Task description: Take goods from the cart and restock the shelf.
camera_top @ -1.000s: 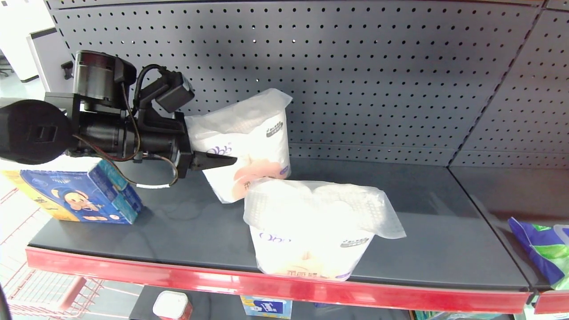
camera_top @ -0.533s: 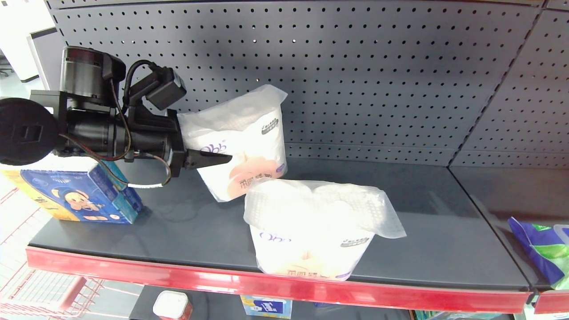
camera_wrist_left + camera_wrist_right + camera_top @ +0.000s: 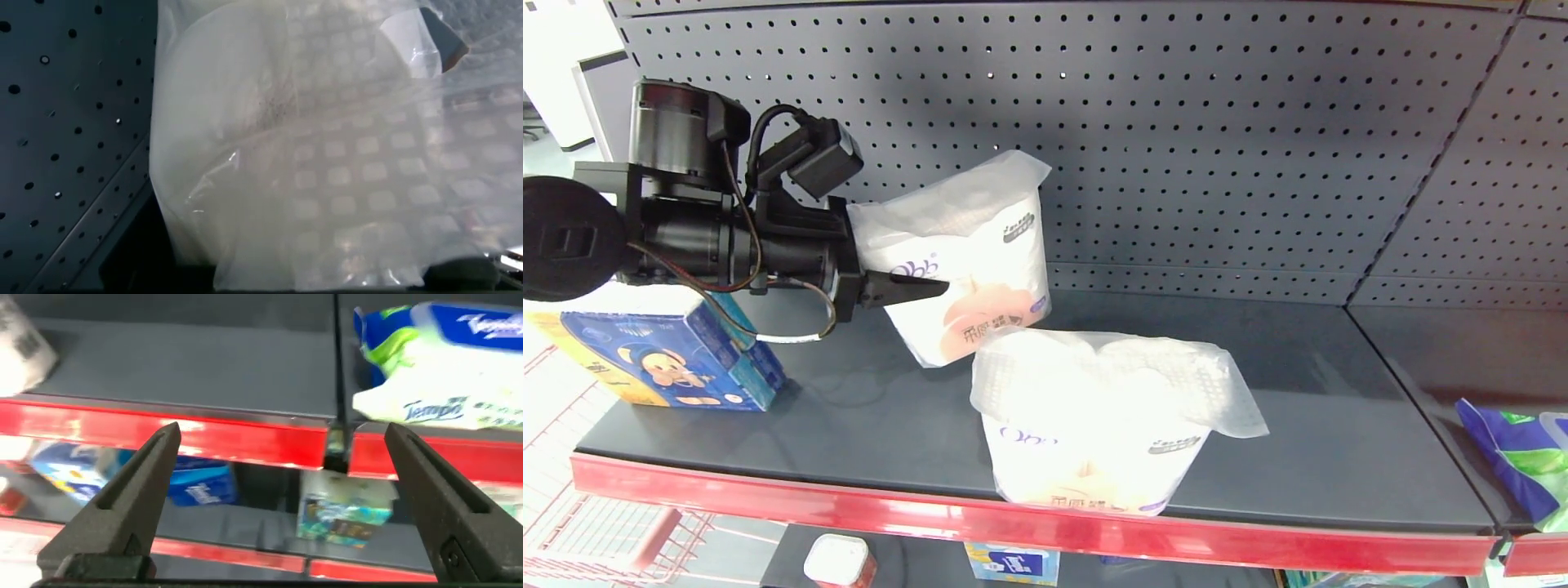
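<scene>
The grey shelf (image 3: 866, 416) with its red front lip runs across the head view, backed by a pegboard panel (image 3: 1176, 139). Over its left half, the left gripper (image 3: 935, 287) pinches a held tissue pack (image 3: 988, 245) by its side: one dark finger lies across the near face, and the other is hidden behind the wrapper. The pack is tilted, with its lower corner down at the deck, though contact cannot be judged. A front tissue pack (image 3: 1094, 425) stands at the lip just before it, its top overlapping the held one's lower edge. A blue box (image 3: 662, 359) sits at the left end under the arm, above the red wire cart (image 3: 572, 523). The left wrist view brings the wrapper (image 3: 327, 163) up close, with the perforated panel (image 3: 57, 122) beside it. The right wrist view shows the right gripper (image 3: 283, 434), its jaws spread wide on nothing, facing the red lip (image 3: 245, 429), with a blue-green wipes pack (image 3: 441, 367) lying on the deck above it.
</scene>
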{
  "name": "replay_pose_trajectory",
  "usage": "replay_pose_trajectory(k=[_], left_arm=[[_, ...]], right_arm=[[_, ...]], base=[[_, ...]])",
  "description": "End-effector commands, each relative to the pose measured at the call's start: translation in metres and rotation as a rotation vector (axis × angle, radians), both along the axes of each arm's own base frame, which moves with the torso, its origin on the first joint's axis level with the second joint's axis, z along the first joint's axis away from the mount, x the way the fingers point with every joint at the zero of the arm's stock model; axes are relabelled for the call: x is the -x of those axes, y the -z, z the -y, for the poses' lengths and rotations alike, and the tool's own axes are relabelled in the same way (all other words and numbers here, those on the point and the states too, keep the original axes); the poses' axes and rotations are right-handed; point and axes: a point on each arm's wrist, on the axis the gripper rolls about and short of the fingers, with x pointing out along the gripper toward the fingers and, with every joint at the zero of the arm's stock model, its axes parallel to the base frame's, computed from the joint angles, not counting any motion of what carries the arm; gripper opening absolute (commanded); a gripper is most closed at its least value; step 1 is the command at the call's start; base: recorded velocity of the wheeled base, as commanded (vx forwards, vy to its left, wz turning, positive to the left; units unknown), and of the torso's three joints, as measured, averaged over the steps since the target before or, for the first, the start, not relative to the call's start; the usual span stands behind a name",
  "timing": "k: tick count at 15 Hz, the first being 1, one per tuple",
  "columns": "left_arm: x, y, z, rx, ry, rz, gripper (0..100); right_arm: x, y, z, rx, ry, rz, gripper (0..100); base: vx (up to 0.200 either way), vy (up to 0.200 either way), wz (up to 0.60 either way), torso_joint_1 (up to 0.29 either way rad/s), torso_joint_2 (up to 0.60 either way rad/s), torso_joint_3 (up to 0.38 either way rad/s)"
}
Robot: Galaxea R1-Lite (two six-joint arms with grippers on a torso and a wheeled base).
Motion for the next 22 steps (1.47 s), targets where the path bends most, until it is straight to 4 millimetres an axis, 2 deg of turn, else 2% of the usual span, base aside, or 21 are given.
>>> replay_pose_trajectory(k=[1, 22], left_arm=[[0.001, -0.001, 0.000, 0.000, 0.000, 0.001, 0], [-0.001, 0.010, 0.000, -0.018, -0.013, -0.046, 0]], right_arm=[[-0.001, 0.005, -0.001, 0.012, -0.042, -0.025, 100], [-0.001, 0.005, -0.001, 0.038, -0.070, -0.024, 100]], base=[[0.000, 0.000, 0.00, 0.000, 0.00, 0.000], [0.000, 0.000, 0.00, 0.000, 0.00, 0.000]])
